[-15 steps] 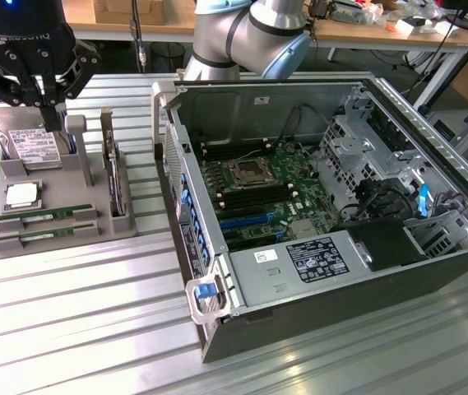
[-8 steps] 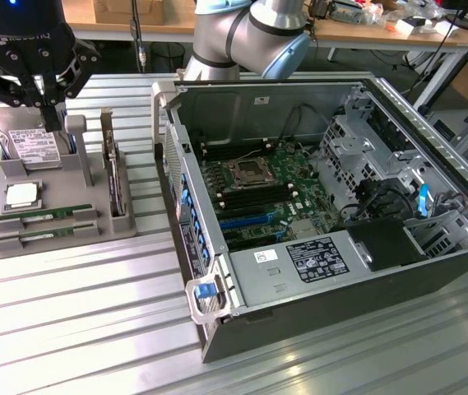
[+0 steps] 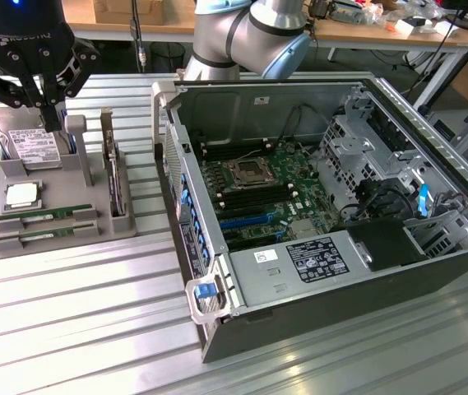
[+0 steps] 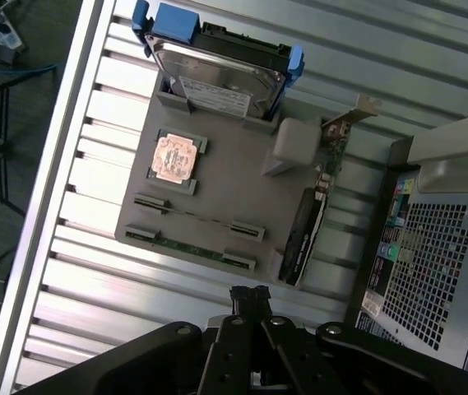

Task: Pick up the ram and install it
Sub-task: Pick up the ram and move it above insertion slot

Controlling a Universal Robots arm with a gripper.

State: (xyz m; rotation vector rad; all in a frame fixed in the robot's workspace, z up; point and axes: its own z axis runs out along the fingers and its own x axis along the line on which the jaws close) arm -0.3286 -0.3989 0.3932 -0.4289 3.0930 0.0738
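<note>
My black gripper (image 3: 51, 123) hangs pinched shut and empty above the matte grey tray (image 3: 61, 193). The thin green ram (image 3: 44, 216) lies slotted there. The square processor (image 4: 173, 158) looks coppery from my wrist.

Gripper (image 3: 53, 117) closed, held aloft.
The arm (image 3: 250, 33) reaches from the table's (image 3: 69, 329) far edge; fingertips (image 4: 240, 298) pressed together, pointing down.

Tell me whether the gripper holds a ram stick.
No: the gripper is shut on nothing, and both ram sticks lie in the gray tray.
</note>
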